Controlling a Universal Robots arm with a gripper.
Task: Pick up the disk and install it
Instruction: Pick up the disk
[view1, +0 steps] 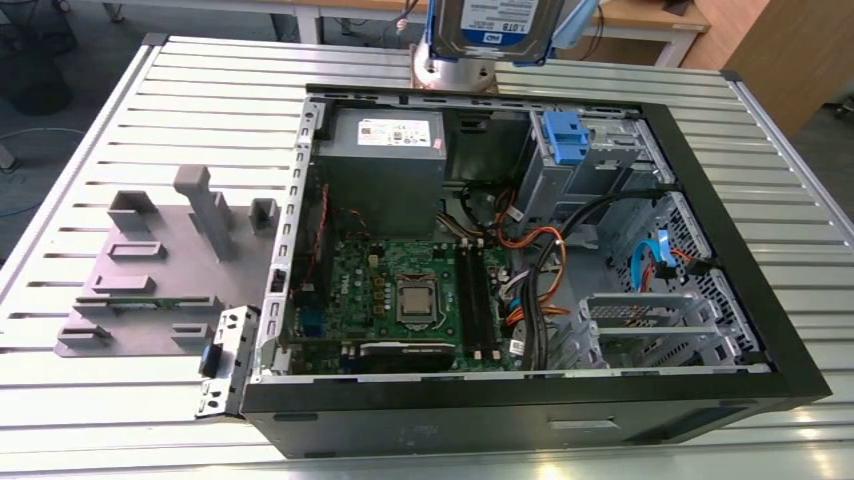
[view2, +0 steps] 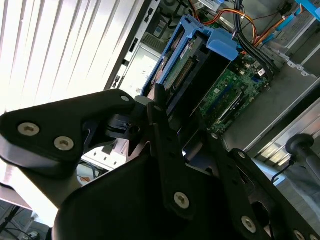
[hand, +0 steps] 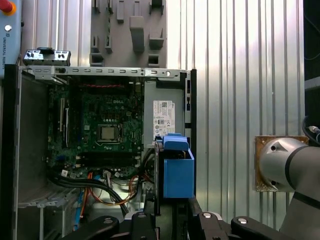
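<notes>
The claw (view2: 180, 119) was clamped on the disk (view1: 497, 26), holding it on edge in the air above the far rim of the open computer case (view1: 755, 270) on the bench (view1: 200, 100). The disk looked stiff, dense and shock-sensitive. Its flat metal faces probably offered surer purchase than the springy blue frame.

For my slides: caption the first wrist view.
Gripper holding the disk over the open computer case, its motherboard exposed.
</notes>
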